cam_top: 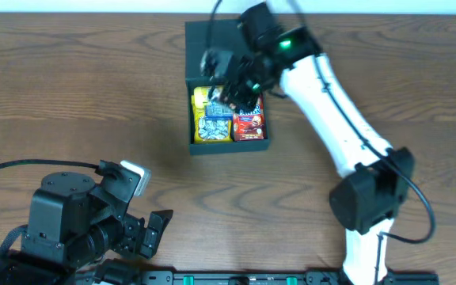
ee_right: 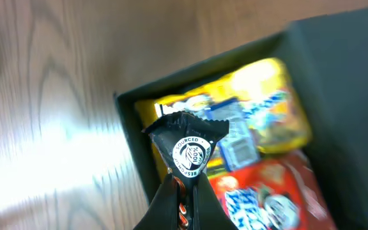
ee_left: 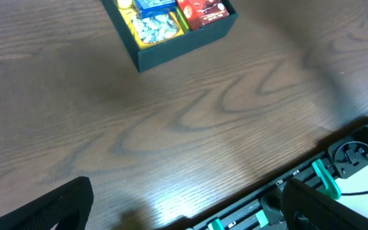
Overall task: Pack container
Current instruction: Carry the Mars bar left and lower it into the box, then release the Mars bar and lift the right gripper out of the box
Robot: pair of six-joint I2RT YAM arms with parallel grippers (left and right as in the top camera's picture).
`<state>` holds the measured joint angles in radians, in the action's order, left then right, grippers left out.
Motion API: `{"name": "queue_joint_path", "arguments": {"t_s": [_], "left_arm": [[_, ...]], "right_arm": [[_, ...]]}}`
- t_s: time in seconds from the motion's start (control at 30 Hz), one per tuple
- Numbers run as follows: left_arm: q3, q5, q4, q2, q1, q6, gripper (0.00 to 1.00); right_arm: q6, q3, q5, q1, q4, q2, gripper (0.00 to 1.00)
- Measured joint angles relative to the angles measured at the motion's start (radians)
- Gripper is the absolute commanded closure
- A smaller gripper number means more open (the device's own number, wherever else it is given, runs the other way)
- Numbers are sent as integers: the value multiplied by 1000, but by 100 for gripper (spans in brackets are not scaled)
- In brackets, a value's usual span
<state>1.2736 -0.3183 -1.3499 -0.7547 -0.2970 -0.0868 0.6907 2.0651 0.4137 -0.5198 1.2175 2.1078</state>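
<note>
right gripper (ee_right: 185, 191): jaws pinched tight on the lower edge of a dark packet (ee_right: 189, 144), which stands upright between the fingers with a round printed seal facing the wrist camera.
dark packet: held over the box's opening, above the far left part. Whether it touches the packs below cannot be told.
under the packet: a yellow pack (ee_right: 280, 96) lies along one side of the box, a blue pack (ee_right: 241, 137) lies on top of it, and a red pack (ee_right: 267, 198) lies beside them.
box (cam_top: 229, 146): sits on the table (cam_top: 70, 95) at the far middle, with its lid (cam_top: 212, 47) folded back flat behind it and its mouth open upward.
right arm: reaches across from the right side, with its wrist over the box.
left gripper (ee_left: 190, 185): jaws spread wide and holding nothing, parked near the front edge, well apart from the box.
done: three packs already lie inside and nearly cover the floor.
in hand: placing the dark packet, by my reading.
left: letting the packet go inside and then folding the lid down, if the task includes closing. No other loose packs show on the table, so this looks like the last item.
risk: the packet is upright and may lean on the blue pack rather than lie flat, which could hinder the lid.
</note>
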Motion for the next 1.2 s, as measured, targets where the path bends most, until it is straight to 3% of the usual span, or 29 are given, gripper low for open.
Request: {"name": "queue_joint_path", "arguments": {"t_s": [0.43,0.47,0.53,0.57,0.67,1.0,1.1,1.2], "left_arm": [[0,0,0,0,0,0,5],[0,0,0,0,0,0,5],[0,0,0,0,0,0,5],[0,0,0,0,0,0,5],[0,0,0,0,0,0,5],[0,0,-4,0,0,0,5],[0,0,-12,0,0,0,5],[0,0,-12,0,0,0,5]], "right_arm": [[112,-6,-51,-45,37,161,98],[112,-7,-52,-45,39,166,88],[115,-7,-52,-45,39,173,45],[116,-7,-53,-45,39,174,41],[126,-7,-54,-45,43,174,31],[73,-6,-55,-45,46,152,28],[51,-2,-56,-45,46,93,16],[34,5,-56,-45,47,-5,14]]}}
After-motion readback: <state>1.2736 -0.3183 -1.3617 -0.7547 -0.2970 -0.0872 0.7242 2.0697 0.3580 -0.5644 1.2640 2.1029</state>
